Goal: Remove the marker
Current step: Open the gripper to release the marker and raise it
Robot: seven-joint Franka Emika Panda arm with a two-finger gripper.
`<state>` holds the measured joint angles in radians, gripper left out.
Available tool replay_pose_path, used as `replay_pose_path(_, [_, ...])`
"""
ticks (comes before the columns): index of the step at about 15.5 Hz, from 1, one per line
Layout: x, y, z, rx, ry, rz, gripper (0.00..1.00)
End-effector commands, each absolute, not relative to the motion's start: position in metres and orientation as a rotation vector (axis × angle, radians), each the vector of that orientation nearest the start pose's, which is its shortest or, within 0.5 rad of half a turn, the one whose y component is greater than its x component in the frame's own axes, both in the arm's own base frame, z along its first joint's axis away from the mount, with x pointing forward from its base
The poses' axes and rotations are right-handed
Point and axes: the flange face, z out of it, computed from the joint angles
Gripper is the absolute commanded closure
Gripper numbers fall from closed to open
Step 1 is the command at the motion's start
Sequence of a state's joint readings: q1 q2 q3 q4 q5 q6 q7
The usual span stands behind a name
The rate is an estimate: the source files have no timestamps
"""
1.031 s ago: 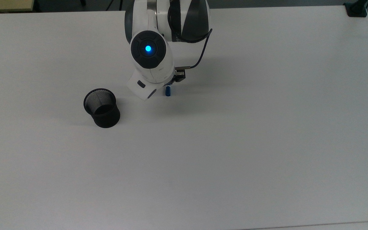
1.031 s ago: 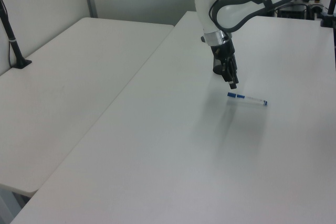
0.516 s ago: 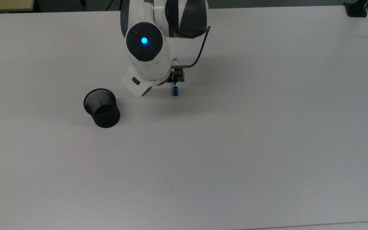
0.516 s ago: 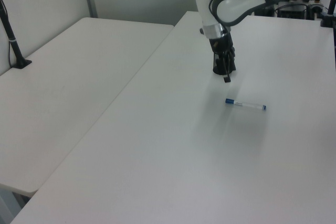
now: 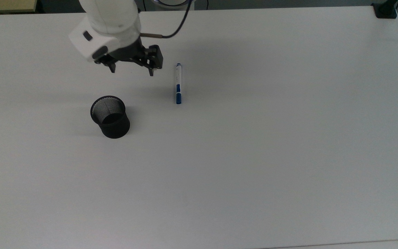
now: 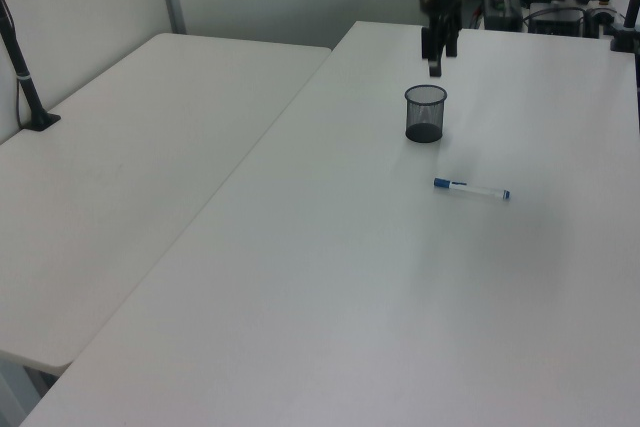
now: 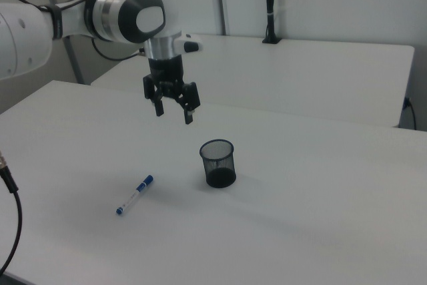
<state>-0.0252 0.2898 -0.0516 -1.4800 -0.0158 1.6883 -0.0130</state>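
Top view: marker lies flat on white table, out of the mesh cup, to the cup's right and a bit further up-frame, apart from it. Long axis runs nearly straight up-down in frame; blue cap end points down-frame, white barrel w/ small blue tip up-frame. Gripper hangs up-frame of the cup, left of marker's upper end, fingers spread wide, nothing betw them. Cup upright, looks empty. Black clamp base at far corner, well away from cup.

Left view: marker below and right of cup, near but not touching. Axis almost horizontal, blue cap at left end, toward cup side. Gripper above cup, held in air; finger gap can't tell here. Second white table butts on far left of cup, grey partition wall behind.

Right view: marker left of cup, diagonal, cap end upper-right toward cup. Gripper up-left of cup, off the surface, wide open, empty. Another table behind cup w/ black pole clamped on it.
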Motion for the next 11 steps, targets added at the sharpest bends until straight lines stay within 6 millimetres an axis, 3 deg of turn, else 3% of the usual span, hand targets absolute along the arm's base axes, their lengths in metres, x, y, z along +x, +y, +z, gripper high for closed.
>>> replay_pose_path(1, [0.620,-0.070,0.544,-3.155,0.204,0.026,0.00])
replay_pose_path(3, [0.616,-0.079,0.551,-3.149,0.272,0.008,0.00])
replay_pose_path(11, [0.614,-0.076,0.553,-3.140,0.369,0.007,0.00])
